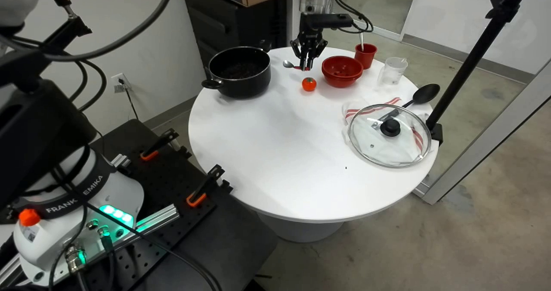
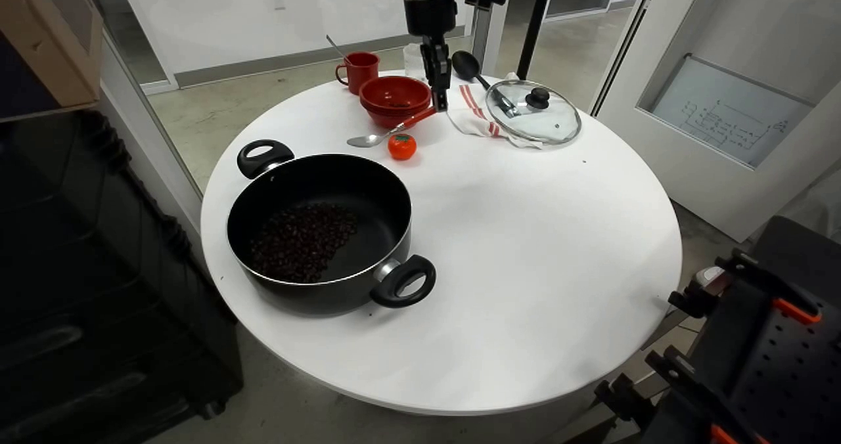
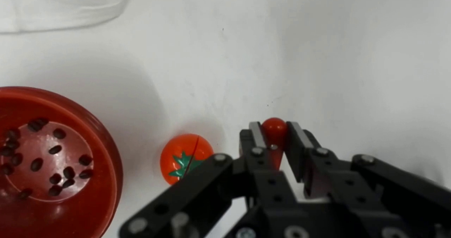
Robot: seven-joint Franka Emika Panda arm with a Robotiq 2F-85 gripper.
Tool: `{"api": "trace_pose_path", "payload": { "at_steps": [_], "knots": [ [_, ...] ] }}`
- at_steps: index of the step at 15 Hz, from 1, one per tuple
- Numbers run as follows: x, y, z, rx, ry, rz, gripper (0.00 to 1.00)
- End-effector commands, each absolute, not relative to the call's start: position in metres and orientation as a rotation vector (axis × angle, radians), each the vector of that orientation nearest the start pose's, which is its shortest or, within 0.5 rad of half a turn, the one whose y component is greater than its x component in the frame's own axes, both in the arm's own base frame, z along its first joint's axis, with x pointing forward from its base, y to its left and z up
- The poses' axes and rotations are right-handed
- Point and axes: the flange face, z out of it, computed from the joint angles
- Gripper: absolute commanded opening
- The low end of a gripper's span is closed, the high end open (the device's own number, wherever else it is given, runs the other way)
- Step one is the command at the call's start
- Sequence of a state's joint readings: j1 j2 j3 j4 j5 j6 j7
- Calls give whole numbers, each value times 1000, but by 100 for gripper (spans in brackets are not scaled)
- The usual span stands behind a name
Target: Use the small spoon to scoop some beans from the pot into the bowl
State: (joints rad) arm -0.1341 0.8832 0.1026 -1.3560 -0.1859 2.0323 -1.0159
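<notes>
Wrist view, pincer [image 3: 275, 127] clamped narrowly on the small spoon [image 3: 275, 135] by its red handle, butt toward the top, bowl [image 3: 104, 167] with beans [image 3: 36, 164] at left, in both exterior views long axis crosswise, head leftward toward the pot [image 2: 368, 224]

- In both exterior views, the pot [image 1: 245, 88] stands on the counter's [image 1: 280, 153] left part, beans [image 2: 299, 240] inside.
- In an exterior view, the bowl [image 1: 341, 62] is right of the pot, more beans [image 3: 36, 164] in it.
- In both exterior views, the mug [image 1: 366, 58] is behind the bowl, the container [image 1: 391, 72] right of the mug.
- The tomato [image 1: 309, 84] lies between pot and bowl, nearer the bowl.
- The small spoon [image 2: 412, 121], its handle in the gripper [image 3: 275, 129], is behind the tomato in both exterior views.
- The lid [image 1: 390, 127] lies partly on the cloth [image 2: 473, 107], the large spoon [image 1: 426, 94] sticking out behind it.
</notes>
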Motion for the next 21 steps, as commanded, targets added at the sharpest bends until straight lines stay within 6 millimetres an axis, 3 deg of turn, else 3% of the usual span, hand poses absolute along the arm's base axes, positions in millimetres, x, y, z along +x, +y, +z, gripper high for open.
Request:
{"api": "trace_pose_path", "payload": {
  "at_steps": [1,6,10,16,21],
  "knots": [
    [696,-67,169,-2634,-1624,240,5],
    [684,-95,141,-2626,-1686,164,5],
    [665,-109,118,-2607,-1714,201,5],
    [647,-96,87,-2581,-1660,241,5],
    [651,-98,57,-2537,-1684,223,5]
  ]
}}
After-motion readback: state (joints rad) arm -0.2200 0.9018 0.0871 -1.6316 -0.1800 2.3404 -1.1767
